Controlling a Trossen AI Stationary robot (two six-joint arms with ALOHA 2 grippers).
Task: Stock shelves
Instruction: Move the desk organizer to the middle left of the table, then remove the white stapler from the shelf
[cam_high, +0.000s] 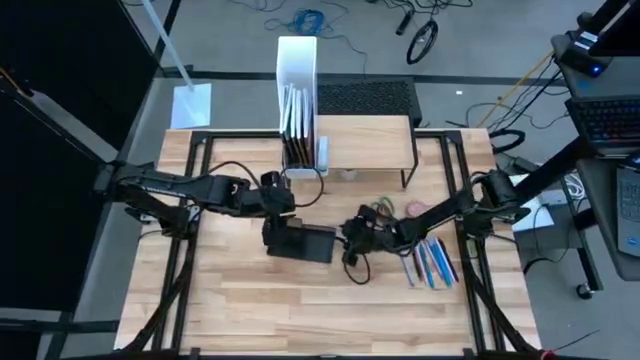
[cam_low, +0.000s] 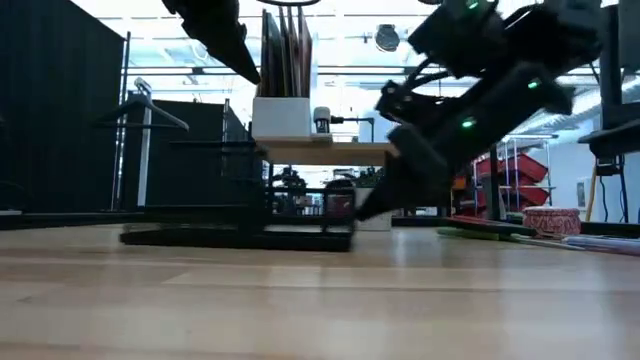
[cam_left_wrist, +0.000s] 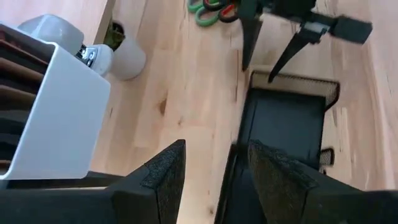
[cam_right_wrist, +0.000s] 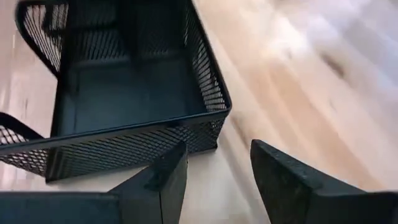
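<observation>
While both arms crowd the middle of the light-wood slatted table (cam_high: 250, 300), a black wire-mesh organizer tray (cam_high: 300, 241) lies flat between them, with the left gripper (cam_high: 278, 212) just above its near-left edge and the right gripper (cam_high: 350, 238) at its opposite end. Both sets of fingers stand apart, holding nothing; in the right wrist view the dark fingers (cam_right_wrist: 163, 180) frame the tray's mesh wall without touching it. A tall white magazine file box (cam_high: 297, 90) holding dark folders stands behind the left gripper, on the left end of the shelves (cam_high: 365, 140), and a small white cylinder (cam_left_wrist: 127, 59) sits beside it. Red and green looped handles (cam_high: 385, 208) lie near the right arm, and a row of pens (cam_high: 428, 262) lies in front of it. The front half of the table is bare wood. The shelves, a low riser with a flat pale-wood top on thin black legs, stand at the table's back centre, with the file box on top.
</observation>
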